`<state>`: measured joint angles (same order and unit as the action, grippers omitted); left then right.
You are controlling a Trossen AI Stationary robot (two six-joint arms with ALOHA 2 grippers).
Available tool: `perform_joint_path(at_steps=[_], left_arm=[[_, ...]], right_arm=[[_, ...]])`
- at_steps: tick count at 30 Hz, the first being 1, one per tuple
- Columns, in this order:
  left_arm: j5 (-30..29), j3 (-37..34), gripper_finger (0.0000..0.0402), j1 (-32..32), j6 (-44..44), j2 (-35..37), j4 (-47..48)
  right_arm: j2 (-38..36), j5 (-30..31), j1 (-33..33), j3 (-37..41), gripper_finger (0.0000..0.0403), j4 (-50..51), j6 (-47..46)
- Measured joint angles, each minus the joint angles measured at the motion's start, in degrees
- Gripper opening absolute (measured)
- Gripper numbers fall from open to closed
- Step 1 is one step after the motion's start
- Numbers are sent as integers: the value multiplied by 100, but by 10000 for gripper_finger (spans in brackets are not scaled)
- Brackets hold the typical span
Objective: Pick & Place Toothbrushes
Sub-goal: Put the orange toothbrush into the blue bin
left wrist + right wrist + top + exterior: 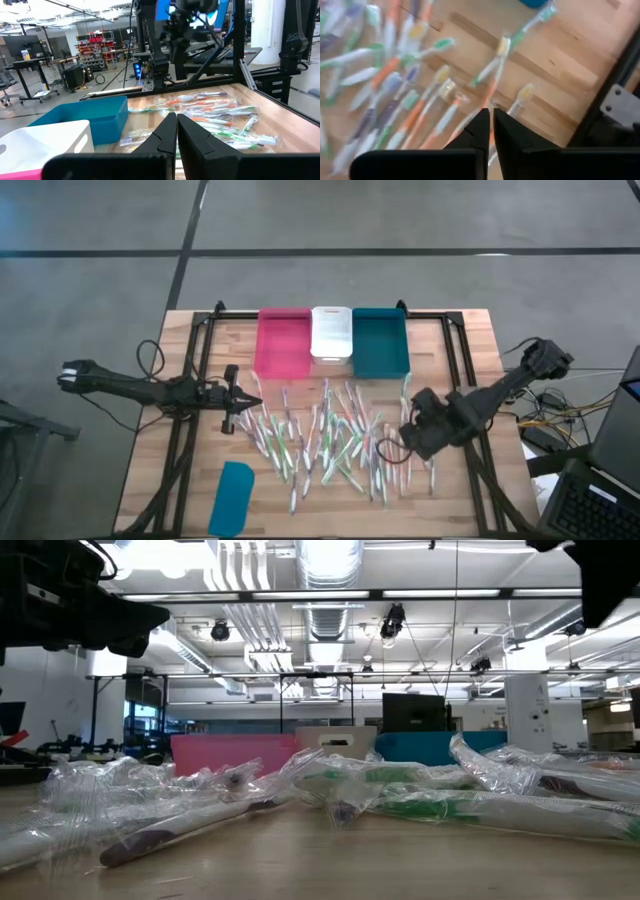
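Up top you get the teal lid (232,497); low view only shows wrapped toothbrushes (300,795) and the bins behind. Right gripper (489,120) angles down over them, fingers nearly together, nothing held.

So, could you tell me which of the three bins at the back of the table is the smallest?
The white bin, in the middle between the pink bin and the teal bin; it is narrower and shorter than both.

dozens of toothbrushes (330,442), three bins (331,338), one teal lid (232,497)
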<state>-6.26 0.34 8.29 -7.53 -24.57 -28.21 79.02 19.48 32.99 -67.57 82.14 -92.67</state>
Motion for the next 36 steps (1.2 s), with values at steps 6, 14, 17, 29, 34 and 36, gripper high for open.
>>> perform_joint_path(at_steps=[6,14,17,29,34,36], left_arm=[[1,0,18,-2,1,0,-2],[0,0,18,0,2,0,0],[0,0,18,0,0,1,0],[1,0,18,-1,0,0,-1],[2,0,18,-2,0,0,0],[0,0,18,0,0,2,0]], right_arm=[[80,-299,7,517,85,-231,-234],[-374,-376,-350,1249,158,-1191,219],[-536,-559,-574,1575,179,-1570,434],[-620,-930,-1349,2519,223,-2903,1362],[-620,-1012,-1381,2762,226,-3268,1381],[-620,-1074,-1381,2894,222,-3454,1374]])
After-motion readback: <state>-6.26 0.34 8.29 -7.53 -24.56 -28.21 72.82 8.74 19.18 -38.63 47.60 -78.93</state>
